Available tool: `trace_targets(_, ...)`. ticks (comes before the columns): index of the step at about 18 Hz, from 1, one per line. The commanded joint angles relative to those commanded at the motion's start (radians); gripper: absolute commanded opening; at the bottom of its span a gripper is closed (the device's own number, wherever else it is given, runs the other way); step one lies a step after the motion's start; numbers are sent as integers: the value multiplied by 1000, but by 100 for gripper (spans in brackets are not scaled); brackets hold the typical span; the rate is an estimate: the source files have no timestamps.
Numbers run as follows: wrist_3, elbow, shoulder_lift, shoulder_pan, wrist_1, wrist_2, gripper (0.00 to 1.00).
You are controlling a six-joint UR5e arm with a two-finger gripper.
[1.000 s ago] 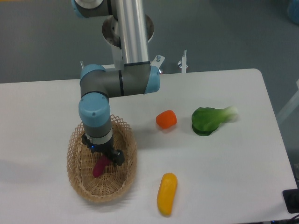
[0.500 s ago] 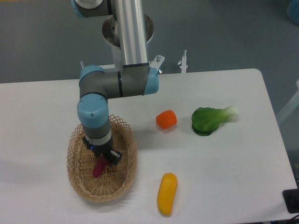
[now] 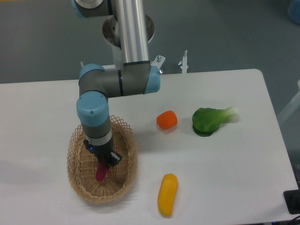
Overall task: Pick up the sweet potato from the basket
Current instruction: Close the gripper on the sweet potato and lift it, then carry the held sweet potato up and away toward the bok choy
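The pincer (image 3: pixel 104 164) reaches down inside the basket (image 3: pixel 125 154), right over the upper end of the sweet potato (image 3: pixel 101 172); its fingers have closed on it. The sweet potato lies on the basket floor. This looks like the grasping step; next would come a straight lift clear of the rim. On the desk (image 3: pixel 225 164): one basket, one sweet potato, one orange chunk (image 3: pixel 167 119), one yellow vegetable (image 3: pixel 167 194), one leafy green (image 3: pixel 211 120).
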Motion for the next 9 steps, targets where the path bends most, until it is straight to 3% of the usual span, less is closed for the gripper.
trace_targets(4,32,52,46,54,-18,-2,32)
trace_targets(9,181,74,120,181,-142,-23,32)
